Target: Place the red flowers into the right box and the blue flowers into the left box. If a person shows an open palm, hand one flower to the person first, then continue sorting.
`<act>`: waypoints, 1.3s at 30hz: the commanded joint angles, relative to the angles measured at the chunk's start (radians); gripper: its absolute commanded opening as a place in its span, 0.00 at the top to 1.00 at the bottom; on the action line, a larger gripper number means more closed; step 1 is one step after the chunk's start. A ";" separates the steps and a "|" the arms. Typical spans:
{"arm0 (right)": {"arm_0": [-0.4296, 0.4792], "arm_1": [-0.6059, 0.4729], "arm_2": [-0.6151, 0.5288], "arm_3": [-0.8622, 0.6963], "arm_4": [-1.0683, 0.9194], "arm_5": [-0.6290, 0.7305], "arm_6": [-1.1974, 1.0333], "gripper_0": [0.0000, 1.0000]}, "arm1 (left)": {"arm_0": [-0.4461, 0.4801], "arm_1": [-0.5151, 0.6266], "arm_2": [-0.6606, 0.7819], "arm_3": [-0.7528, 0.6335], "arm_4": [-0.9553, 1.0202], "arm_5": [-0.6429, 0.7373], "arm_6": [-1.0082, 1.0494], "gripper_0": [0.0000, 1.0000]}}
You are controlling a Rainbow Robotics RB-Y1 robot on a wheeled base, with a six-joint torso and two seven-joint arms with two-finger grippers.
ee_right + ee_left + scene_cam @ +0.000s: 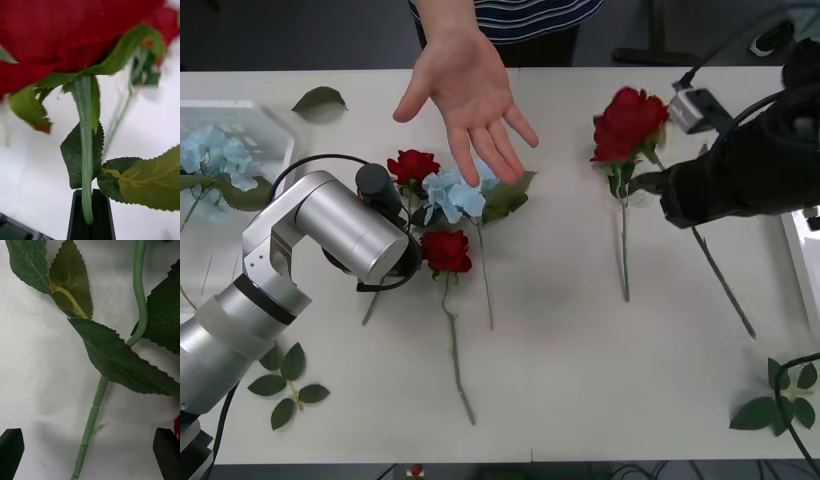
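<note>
A person's open palm (467,88) reaches over the table's far side, fingers spread. My right gripper (90,212) is shut on the green stem (86,150) of a red flower (630,120), held above the table at the right; in the front view this gripper (647,183) is just below the bloom. A second stem (624,250) lies under it. Two more red flowers (413,165) (447,250) and a blue flower (452,192) lie mid-table. My left gripper (89,453) is open, straddling a stem (92,423) without touching. Another blue flower (205,150) lies in the left box (255,112).
The right box (802,250) shows at the table's right edge. Loose leaf sprigs lie at the far left (320,98), the near left (285,385) and the near right (780,400). My left arm (330,225) hides the table beneath it.
</note>
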 commanded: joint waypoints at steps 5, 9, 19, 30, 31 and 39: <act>-0.034 -0.096 -0.203 -0.191 -0.283 -0.001 0.043 1.00 | -0.034 -0.003 0.006 -0.019 -0.001 0.002 -0.026 0.00; -0.034 -0.150 -0.229 -0.191 -0.351 -0.207 0.034 1.00 | -0.034 -0.003 0.006 -0.019 -0.001 0.002 -0.026 0.00; -0.106 -0.184 -0.014 -0.057 -0.050 -0.974 0.017 1.00 | -0.034 -0.003 0.006 -0.019 -0.001 0.002 -0.026 0.00; -0.387 -0.079 0.199 0.214 0.367 -1.039 -0.196 1.00 | -0.034 -0.003 0.006 -0.019 -0.001 0.002 -0.026 0.00; -0.414 -0.061 0.213 0.245 0.402 -1.039 -0.213 1.00 | -0.034 -0.003 0.006 -0.019 -0.001 0.002 -0.026 0.00; -0.519 0.026 0.250 0.389 0.537 -1.039 -0.260 1.00 | -0.034 -0.003 0.006 -0.019 -0.001 0.002 -0.026 0.00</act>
